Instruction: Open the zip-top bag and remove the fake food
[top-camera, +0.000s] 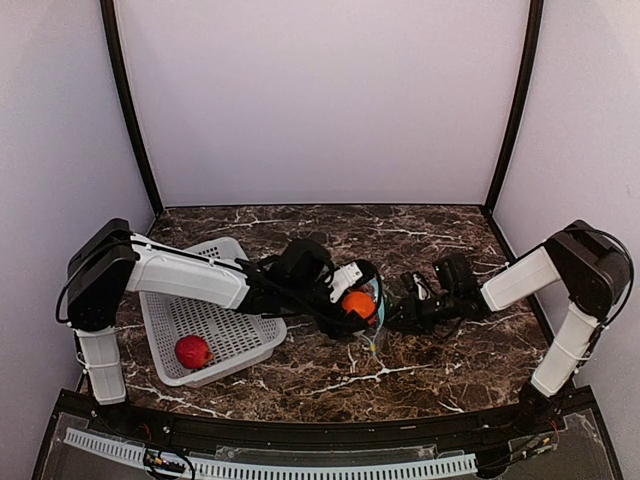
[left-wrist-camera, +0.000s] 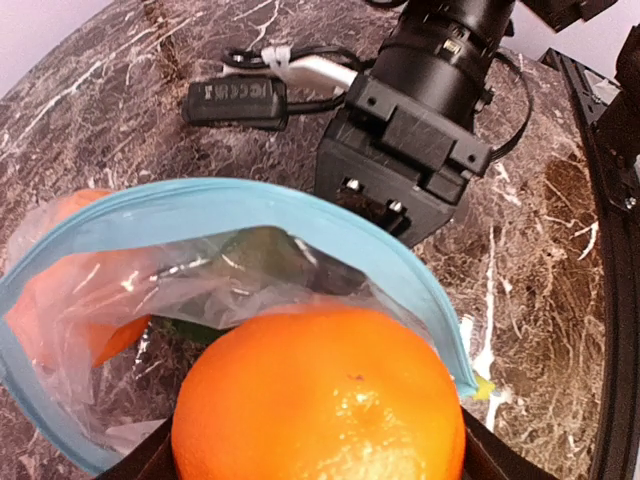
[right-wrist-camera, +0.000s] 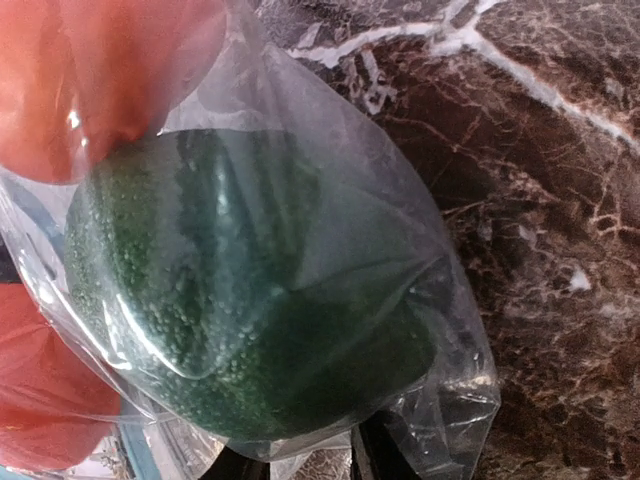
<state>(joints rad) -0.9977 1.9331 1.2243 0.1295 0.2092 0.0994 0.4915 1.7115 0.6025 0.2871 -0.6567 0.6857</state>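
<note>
The zip-top bag (top-camera: 374, 325) sits mid-table (top-camera: 450, 370), with the left gripper (top-camera: 356, 303) on its left and the right gripper (top-camera: 402, 315) on its right. A round fruit (left-wrist-camera: 320, 400) sits at the bag's mouth between the left fingers, and two more pieces lie inside the bag. Further left is the basket (top-camera: 152, 325), with a lone piece (top-camera: 192, 351) in its near corner.

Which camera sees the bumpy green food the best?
The right wrist view: the green piece fills the picture, its bumpy skin clear through the bag. The left wrist view shows only a dark green sliver behind the orange. In the top view I cannot make it out.
</note>
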